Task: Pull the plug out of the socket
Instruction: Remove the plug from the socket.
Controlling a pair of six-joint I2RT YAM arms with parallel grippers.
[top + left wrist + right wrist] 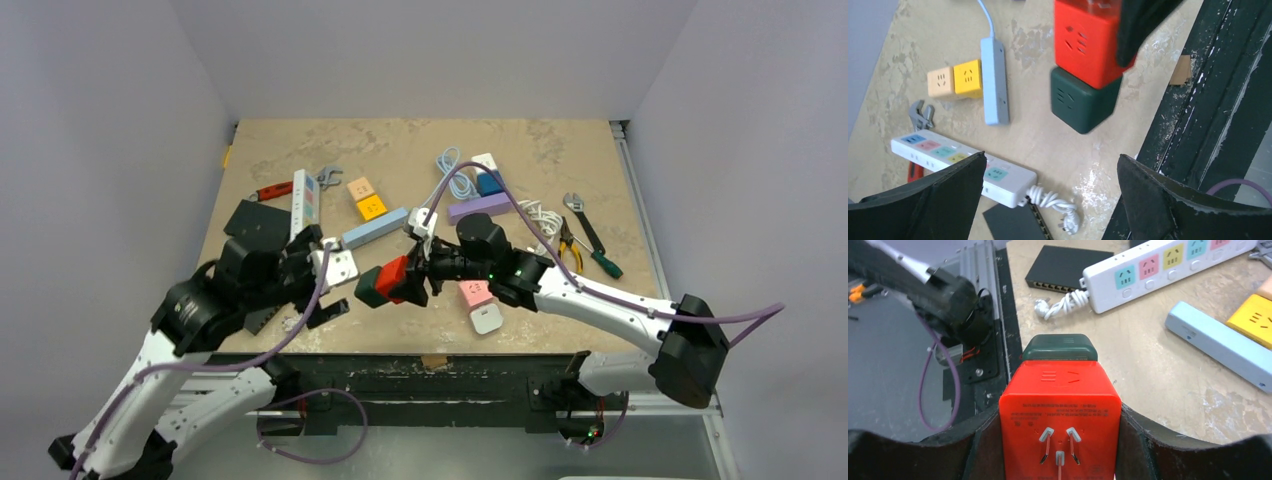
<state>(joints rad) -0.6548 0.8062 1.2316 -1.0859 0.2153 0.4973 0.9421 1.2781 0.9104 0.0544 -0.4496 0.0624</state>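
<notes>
2 joined cubes hang above the tan table (560, 150) in the top view: the right gripper (412, 280) clamps the red plastic cube socket (395, 278), the dark green cube plug (368, 288) seated on its far end. Left wrist view: the left gripper (1051, 160) gapes, grasping nothing, near the green plug. Right wrist view: black fingers (983, 445) squeeze the socket's 2 sides.

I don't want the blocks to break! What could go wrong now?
The green cube hangs from the red cube, which only the right hand grips; if it slips loose, it may drop near the front edge of the table. The left hand is open and off it, so a crooked grab might shove both cubes sideways.
</notes>
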